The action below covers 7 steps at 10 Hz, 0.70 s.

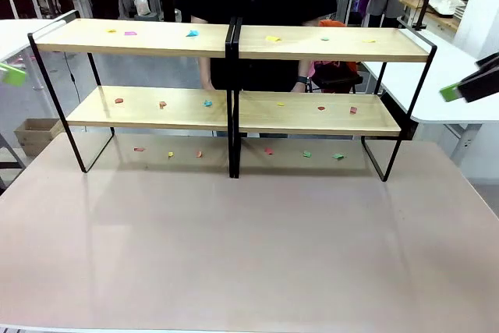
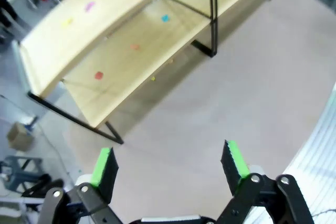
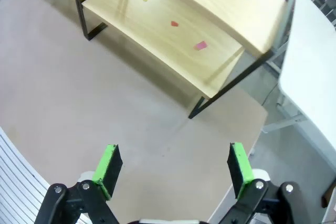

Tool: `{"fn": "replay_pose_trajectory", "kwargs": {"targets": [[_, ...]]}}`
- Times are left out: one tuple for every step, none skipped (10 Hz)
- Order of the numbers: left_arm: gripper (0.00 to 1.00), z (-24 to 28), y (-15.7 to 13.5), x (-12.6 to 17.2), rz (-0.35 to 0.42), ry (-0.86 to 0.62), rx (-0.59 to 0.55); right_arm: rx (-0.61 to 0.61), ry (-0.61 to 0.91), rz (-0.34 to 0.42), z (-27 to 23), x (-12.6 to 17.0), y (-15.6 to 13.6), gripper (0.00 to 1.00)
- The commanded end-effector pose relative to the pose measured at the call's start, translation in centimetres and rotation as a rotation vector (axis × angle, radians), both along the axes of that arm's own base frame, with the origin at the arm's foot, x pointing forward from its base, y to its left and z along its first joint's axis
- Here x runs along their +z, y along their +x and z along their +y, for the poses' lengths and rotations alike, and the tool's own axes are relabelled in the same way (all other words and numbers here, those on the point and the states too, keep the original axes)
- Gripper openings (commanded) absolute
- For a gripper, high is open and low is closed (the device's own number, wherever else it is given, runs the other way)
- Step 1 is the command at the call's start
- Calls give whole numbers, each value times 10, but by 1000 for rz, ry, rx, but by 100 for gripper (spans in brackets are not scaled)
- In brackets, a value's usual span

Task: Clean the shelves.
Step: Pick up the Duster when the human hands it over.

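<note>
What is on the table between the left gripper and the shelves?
Nothing. In the left wrist view, the tabletop between the open left gripper and the shelves is bare.

The left gripper hung with its jaws spread wide, its green pads facing each other with nothing between them. The right gripper was likewise spread wide and empty. Both were held raised, one at each side, tilted downward.
</note>
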<state>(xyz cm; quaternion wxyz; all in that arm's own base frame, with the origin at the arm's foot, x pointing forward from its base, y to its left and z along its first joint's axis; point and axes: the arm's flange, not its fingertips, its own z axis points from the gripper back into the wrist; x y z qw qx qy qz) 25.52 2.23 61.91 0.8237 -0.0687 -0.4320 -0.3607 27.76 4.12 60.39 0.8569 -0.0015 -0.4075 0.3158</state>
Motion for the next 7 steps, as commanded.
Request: {"fn": "replay_pose_trajectory", "kwargs": {"targets": [[100,31,-8,-13,-53,-96,-28,-9,-29,-59,-13,7,-11,100],[100,17,-9,-3,-101,-126,-15,-11,-9,-90,-16,16,-16,100],[100,13,-14,3,-151,-146,-3,1,15,-117,-18,24,-20,100],[100,6,-16,7,-189,-171,0,-5,17,-131,-18,29,-22,100],[100,4,-21,10,-230,-199,9,7,35,-156,-18,34,-25,100],[100,4,-24,12,-261,-221,22,7,56,-184,-19,39,-27,100],[100,1,-25,13,-286,-237,9,10,79,-206,-21,44,-28,100]]}}
